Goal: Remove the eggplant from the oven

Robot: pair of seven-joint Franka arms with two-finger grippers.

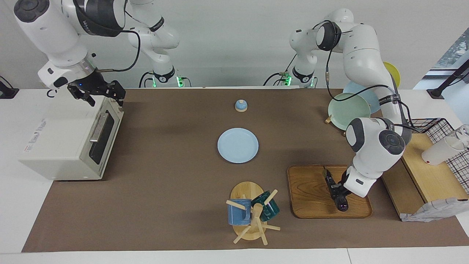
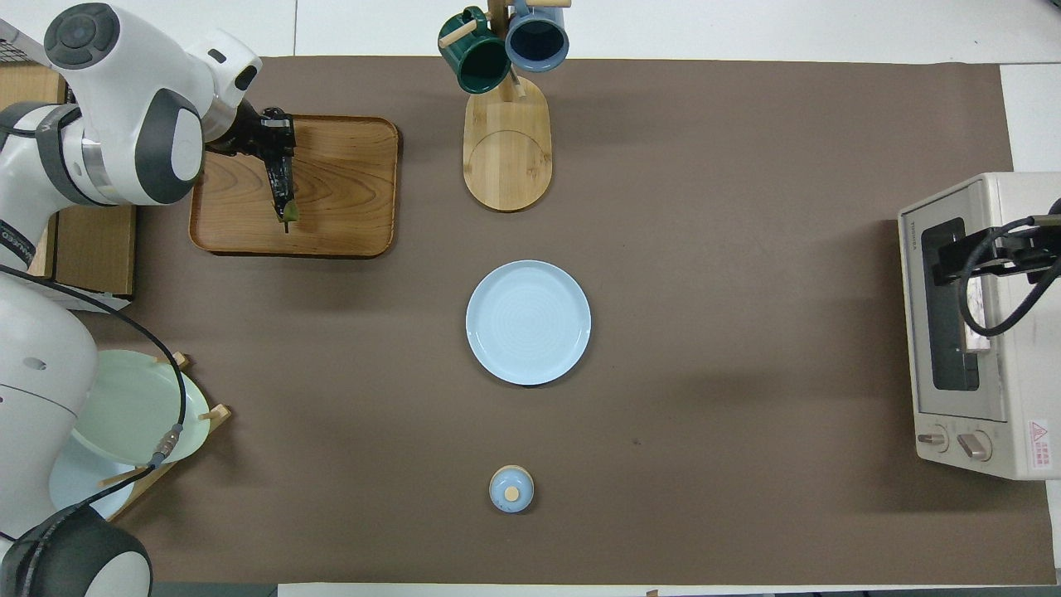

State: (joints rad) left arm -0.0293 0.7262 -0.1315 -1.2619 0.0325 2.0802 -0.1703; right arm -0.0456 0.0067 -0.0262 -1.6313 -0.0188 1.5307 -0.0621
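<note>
Only my left arm is busy: my left gripper (image 1: 335, 190) pinches the slim dark purple eggplant (image 1: 328, 180) on the wooden tray (image 1: 311, 205), long axis pointing toward the robots. Right gripper (image 1: 97, 96) hangs spread over the closed off-white toaster oven (image 1: 55, 146), so I'd say letting go is what's left.

Left arm: reaches out long from its base, elbow high, wrist bent steeply down.
Left gripper (image 1: 336, 193): low, pointing down, fingers closed on a dark slim object.
Right arm: forearm angled down from the shoulder, raised.
Right gripper (image 1: 97, 93): held in the air, fingers spread apart, holding nothing.
</note>
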